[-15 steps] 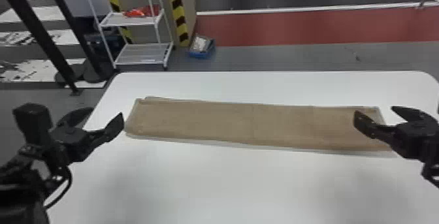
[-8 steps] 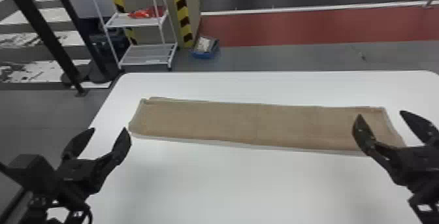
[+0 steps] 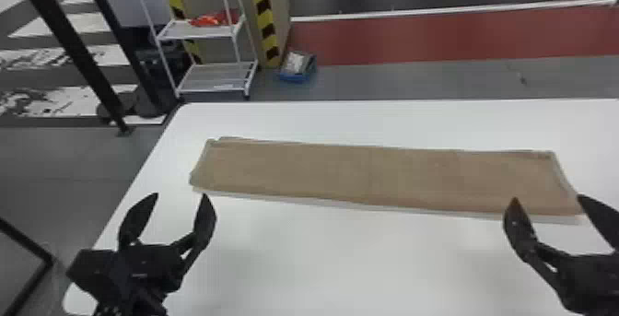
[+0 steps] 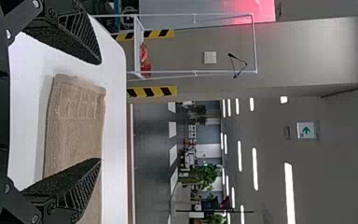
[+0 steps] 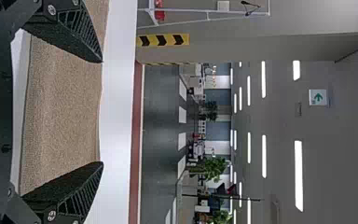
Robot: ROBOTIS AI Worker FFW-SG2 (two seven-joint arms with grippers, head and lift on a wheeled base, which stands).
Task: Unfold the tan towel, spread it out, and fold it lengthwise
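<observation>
Because the towel (image 3: 294, 167) lies in a long, flat strip across the bench (image 3: 345, 255), seemingly folded lengthwise, your left gripper (image 3: 180, 194) and right gripper (image 3: 548, 196) hang wide and empty near its ends, likely to spare the fold.

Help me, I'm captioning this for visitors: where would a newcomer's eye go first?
The tan towel, a long flat strip across the white table, likely draws it first. Next come the left gripper near the towel's left end and the right gripper near its right, both open. Behind the table, a white rack stands by a striped pillar.
</observation>
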